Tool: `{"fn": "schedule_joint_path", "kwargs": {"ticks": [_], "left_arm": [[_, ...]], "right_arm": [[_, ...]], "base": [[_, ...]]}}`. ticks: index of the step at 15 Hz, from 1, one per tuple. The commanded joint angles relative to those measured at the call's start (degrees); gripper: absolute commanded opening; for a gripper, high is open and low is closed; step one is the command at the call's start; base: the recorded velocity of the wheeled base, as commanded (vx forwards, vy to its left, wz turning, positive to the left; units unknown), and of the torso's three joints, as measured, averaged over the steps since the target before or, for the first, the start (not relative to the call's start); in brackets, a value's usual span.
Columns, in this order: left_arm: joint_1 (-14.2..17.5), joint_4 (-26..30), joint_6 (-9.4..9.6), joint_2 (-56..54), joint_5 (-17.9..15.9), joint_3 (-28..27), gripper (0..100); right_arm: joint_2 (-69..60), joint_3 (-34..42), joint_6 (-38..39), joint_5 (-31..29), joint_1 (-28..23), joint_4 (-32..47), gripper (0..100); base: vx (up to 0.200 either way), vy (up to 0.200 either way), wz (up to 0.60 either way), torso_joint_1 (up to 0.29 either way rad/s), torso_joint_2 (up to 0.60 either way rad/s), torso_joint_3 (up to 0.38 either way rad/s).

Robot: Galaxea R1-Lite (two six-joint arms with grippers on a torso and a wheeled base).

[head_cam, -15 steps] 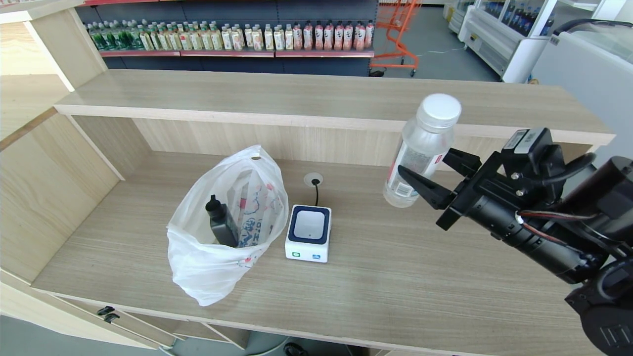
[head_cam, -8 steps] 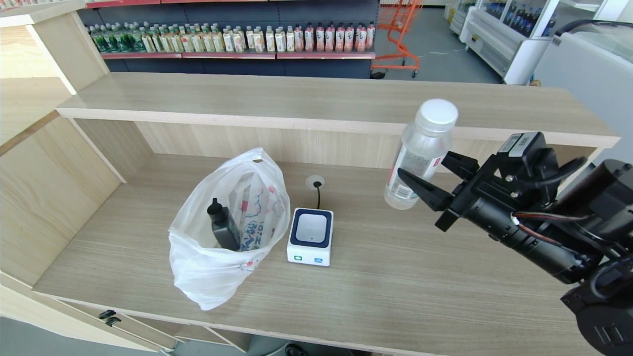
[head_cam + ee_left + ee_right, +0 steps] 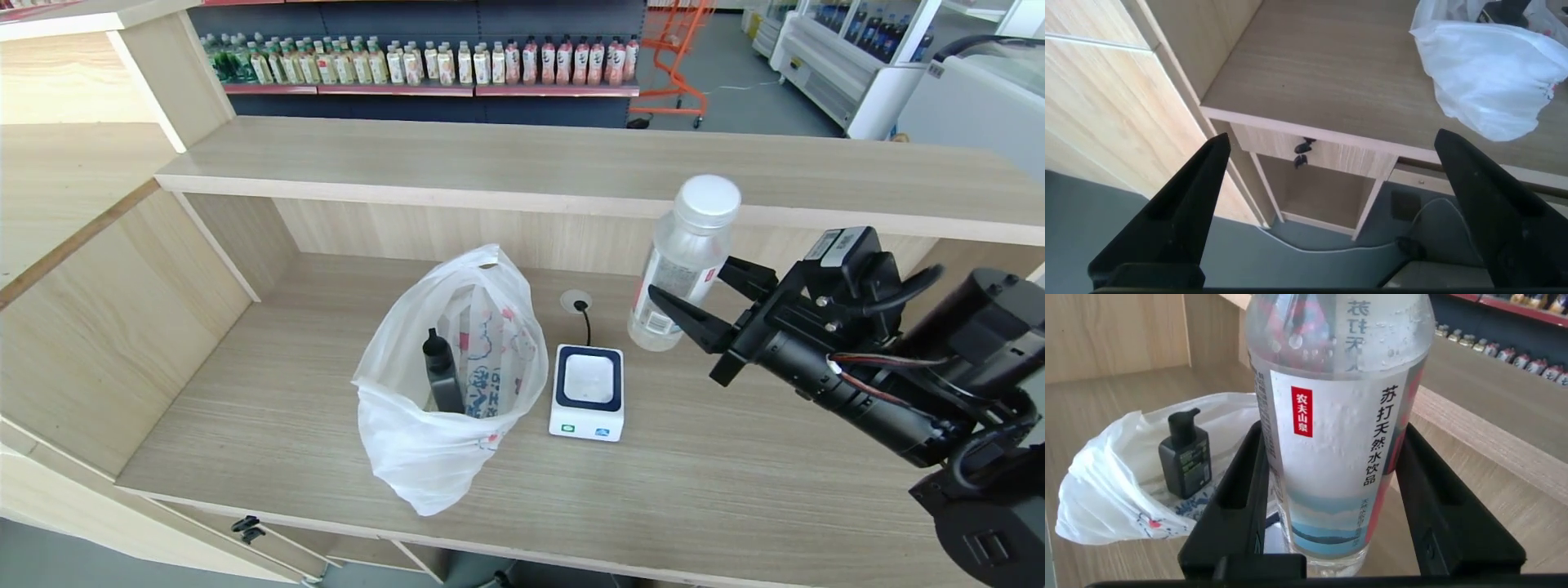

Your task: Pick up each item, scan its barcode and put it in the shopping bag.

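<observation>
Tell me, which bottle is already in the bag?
The small black pump bottle, inside the white shopping bag. The clear white-capped water bottle is held in the right gripper.

A wooden counter (image 3: 735,490) fronts a shelf of bottled drinks (image 3: 424,64) and a white freezer (image 3: 833,82)

The right end effector (image 3: 687,282) grips a bottle (image 3: 692,245) low on its body, arm extended forward; the left end effector (image 3: 1331,216) hangs with fingers (image 3: 1167,220) spread wide.
</observation>
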Motion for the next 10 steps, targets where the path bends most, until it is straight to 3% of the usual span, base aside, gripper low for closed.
{"fn": "schedule_joint_path", "kwargs": {"ticks": [1,4,10], "left_arm": [[0.0,0.0,-0.01,0.1,0.0,0.0,100],[0.0,0.0,0.08,0.1,0.0,0.0,100],[0.0,0.0,0.26,0.1,0.0,0.0,100]], "right_arm": [[3.6,-0.4,0.0,0.0,-1.2,-1.1,0],[5.7,-1.0,-0.8,0.0,-2.4,-1.1,0],[9.8,-6.1,-3.7,0.1,-4.0,-1.1,0]], "base": [[0.000,0.200,0.00,-0.007,0.00,-0.002],[0.000,0.200,0.00,-0.001,0.00,0.002],[0.000,0.000,0.00,0.000,0.00,0.000]]}}
